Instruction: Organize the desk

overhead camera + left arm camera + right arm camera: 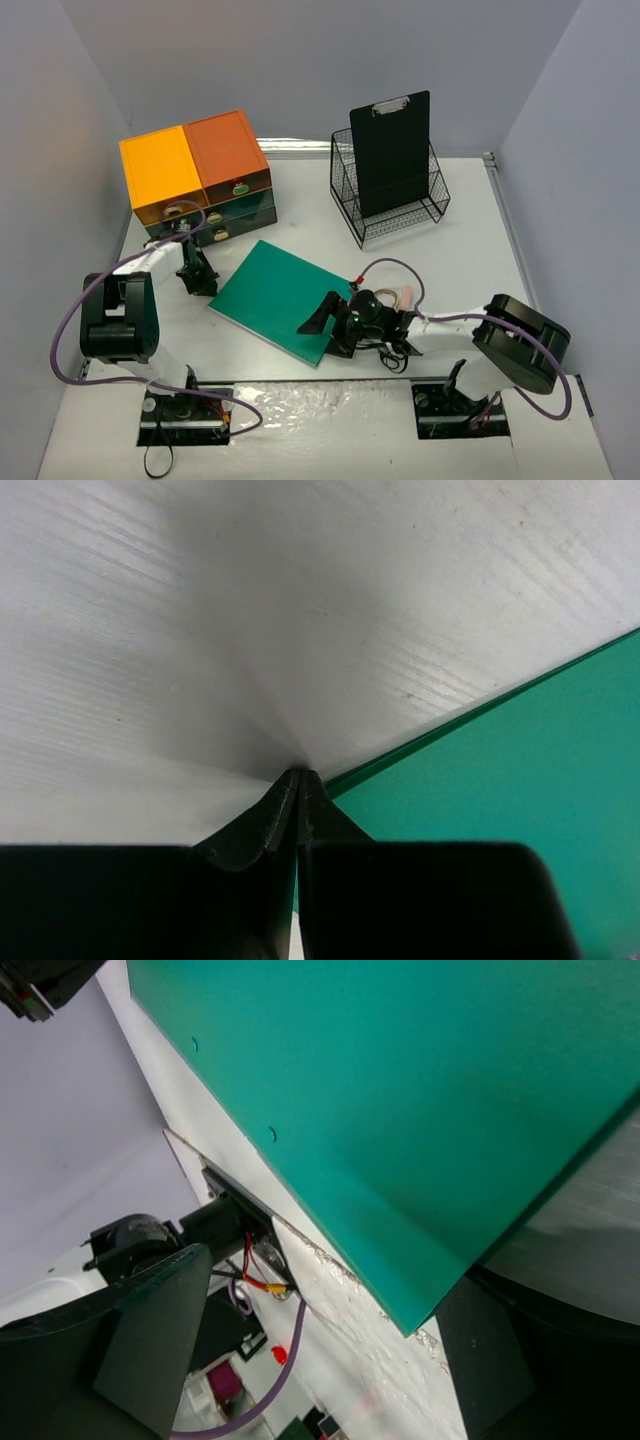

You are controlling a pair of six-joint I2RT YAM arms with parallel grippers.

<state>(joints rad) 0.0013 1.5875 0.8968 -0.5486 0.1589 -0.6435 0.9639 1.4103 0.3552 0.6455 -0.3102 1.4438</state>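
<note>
The desk (480, 250) was not tidy yet at this point. The black clipboard (390, 150) stood in the wire rack (400, 215) at the back. The drawer box (200, 170) sat in the far left corner. Those looked fine to me. But the green board (275, 295) lay flat and crooked in the middle of the desk, so I think putting it away was the job you had left. A small ring, maybe a roll of tape (403, 296), also lay loose near your right arm, but it was too hidden to be sure.

The desk was right under both of your arms. Your left gripper (200, 283) had its jaws pressed together with nothing in them. Its tip was down low at the desk top, just beside the left edge of the board. Your right gripper (332, 330) was at the board's near corner. Its jaws were apart, and that corner sat in the gap between them. I could not tell if either jaw touched the board. You needed a good hold on that corner before you lifted, or the thin board might have slipped out.
</note>
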